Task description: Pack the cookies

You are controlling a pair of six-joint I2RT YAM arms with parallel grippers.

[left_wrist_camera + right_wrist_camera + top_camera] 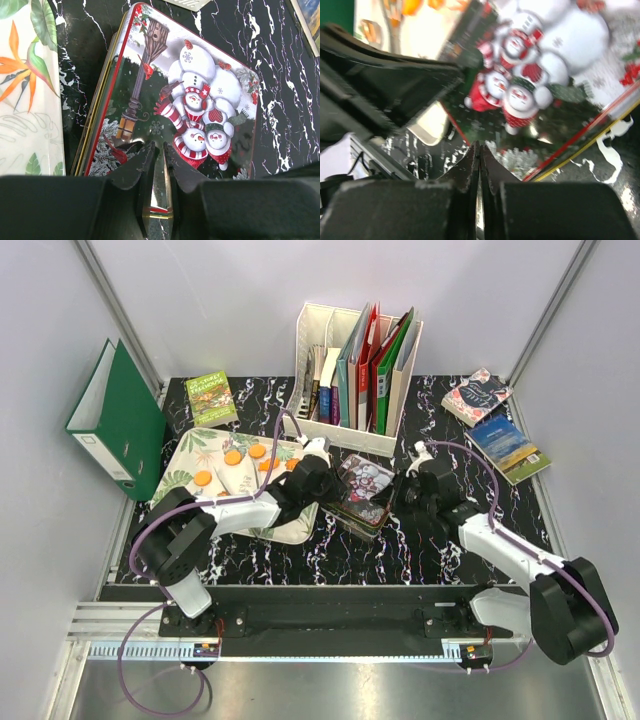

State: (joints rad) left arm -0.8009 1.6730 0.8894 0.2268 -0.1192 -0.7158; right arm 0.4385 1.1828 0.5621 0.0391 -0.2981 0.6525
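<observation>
Item: cookies [232, 457], orange discs, five or so made out, laid loose on the leaf-print tray [190, 455] at the left of the table [400, 540]; none were seen in the tin, and green/black ones were not made out. Tin lid [190, 100], snowman print, was found sitting skewed over the gold-edged tin base [91, 132], just beside the tray's right edge. L gripper [161, 167]: fingers drawn close, w/ the lid's near rim nipped between them. R gripper [479, 155]: fingers pressed together at the lid's opposite side; whether any rim was caught there could not be told. Step judged: lid removal, packing not yet begun. Risks noted: (1) lid was gripped by a thin rim only, so it could be twisted out of the pinch or dropped back if lifted fast; (2) base could be dragged up w/ a stuck lid, then shoved into the tray and the cookies scattered; (3) both arms were crowded over one small tin, so contact btwn grippers is likely if either is swung inward; (4) freed lid could be set down on the cookies unless parked well apart.
</observation>
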